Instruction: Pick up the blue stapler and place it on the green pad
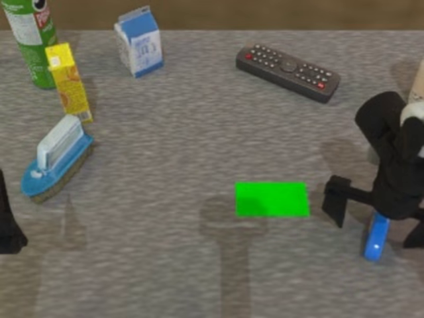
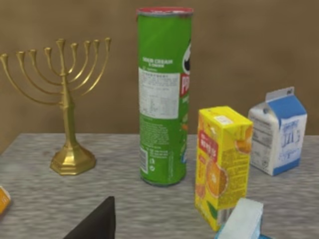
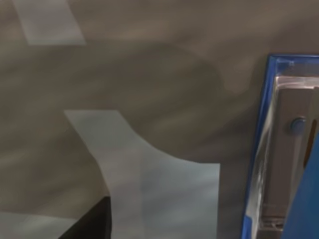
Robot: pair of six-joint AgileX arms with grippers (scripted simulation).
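The blue stapler [image 1: 375, 241] lies on the table at the right, just right of the green pad [image 1: 272, 199], which is flat and bare. My right gripper [image 1: 375, 217] hangs low over the stapler's far end, open, with one finger [image 1: 335, 200] between pad and stapler and the other near the table's right edge. In the right wrist view the stapler [image 3: 279, 149] fills one side, showing its blue rim and grey inner channel, and one dark finger [image 3: 93, 223] shows apart from it. My left gripper [image 1: 8, 228] is parked at the left edge, open and holding nothing.
A black remote [image 1: 287, 71] lies at the back right. A milk carton [image 1: 139, 41], a green can [image 1: 32, 41], a yellow juice box [image 1: 68, 81] and a blue-based brush [image 1: 57, 165] stand at the left. A brass candelabrum [image 2: 64, 99] shows in the left wrist view.
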